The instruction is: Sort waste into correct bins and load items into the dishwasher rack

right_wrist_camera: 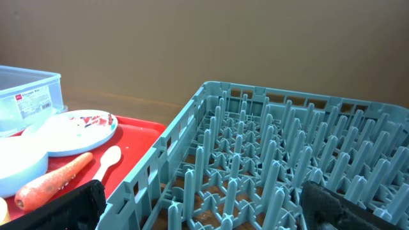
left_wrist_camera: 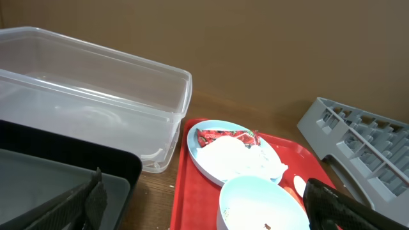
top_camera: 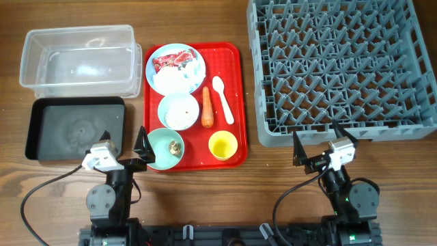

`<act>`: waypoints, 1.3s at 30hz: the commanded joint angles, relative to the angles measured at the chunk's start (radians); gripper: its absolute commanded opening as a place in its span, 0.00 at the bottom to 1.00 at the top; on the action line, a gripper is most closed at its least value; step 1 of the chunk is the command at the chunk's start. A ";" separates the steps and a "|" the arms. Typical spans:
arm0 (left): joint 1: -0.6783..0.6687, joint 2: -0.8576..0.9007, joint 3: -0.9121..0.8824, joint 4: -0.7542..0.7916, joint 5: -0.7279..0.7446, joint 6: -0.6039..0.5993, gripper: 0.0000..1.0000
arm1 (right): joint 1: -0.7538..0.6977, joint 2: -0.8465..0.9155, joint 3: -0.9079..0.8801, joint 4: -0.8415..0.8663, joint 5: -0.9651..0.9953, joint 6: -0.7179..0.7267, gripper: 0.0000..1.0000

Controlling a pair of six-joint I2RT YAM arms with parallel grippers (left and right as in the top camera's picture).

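Observation:
On the red serving tray [top_camera: 235,102] lie a pale blue plate [top_camera: 194,53] with a red wrapper [top_camera: 173,61] and white tissue [top_camera: 172,80], a bowl with rice grains [top_camera: 179,111], a bowl with a brown scrap [top_camera: 166,147], a carrot [top_camera: 207,108], a white spoon [top_camera: 222,99] and a yellow cup [top_camera: 222,145]. The clear tub [top_camera: 78,60] and black tray [top_camera: 75,128] stand to the left. The grey rack [top_camera: 341,68] stands to the right. My left gripper [top_camera: 123,147] is open and empty at the front, by the black tray. My right gripper [top_camera: 324,147] is open and empty before the rack.
The left wrist view shows the tub [left_wrist_camera: 96,96], the plate [left_wrist_camera: 233,156] and a bowl [left_wrist_camera: 262,204]. The right wrist view shows the rack [right_wrist_camera: 287,160], the carrot [right_wrist_camera: 51,180] and the spoon [right_wrist_camera: 107,160]. Bare wood table lies between the red tray and the rack.

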State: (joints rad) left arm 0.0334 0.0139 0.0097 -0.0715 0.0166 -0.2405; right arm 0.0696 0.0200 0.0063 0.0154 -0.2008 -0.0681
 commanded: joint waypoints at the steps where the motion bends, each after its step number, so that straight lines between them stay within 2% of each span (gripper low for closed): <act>1: -0.003 -0.006 -0.004 -0.005 0.016 0.020 1.00 | 0.005 -0.009 -0.001 0.002 -0.002 0.016 1.00; 24: -0.003 -0.006 -0.004 -0.005 0.016 0.020 1.00 | 0.005 -0.009 -0.001 0.003 -0.002 0.016 1.00; 28: -0.003 -0.006 -0.004 0.019 0.014 0.020 1.00 | 0.005 -0.009 -0.001 0.084 -0.050 0.021 1.00; 31: -0.003 -0.006 0.002 0.049 0.092 0.019 1.00 | 0.005 -0.009 0.018 0.125 -0.065 0.106 1.00; 34: -0.003 0.014 0.066 0.048 0.117 -0.037 1.00 | 0.005 -0.005 0.072 0.120 -0.125 0.127 1.00; 39: -0.003 0.164 0.280 -0.009 0.117 -0.012 1.00 | 0.005 0.077 0.245 0.035 -0.132 0.121 1.00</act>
State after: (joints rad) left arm 0.0334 0.0788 0.1268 -0.0505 0.1104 -0.2543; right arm 0.0696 0.0341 0.1081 0.1009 -0.2958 0.0345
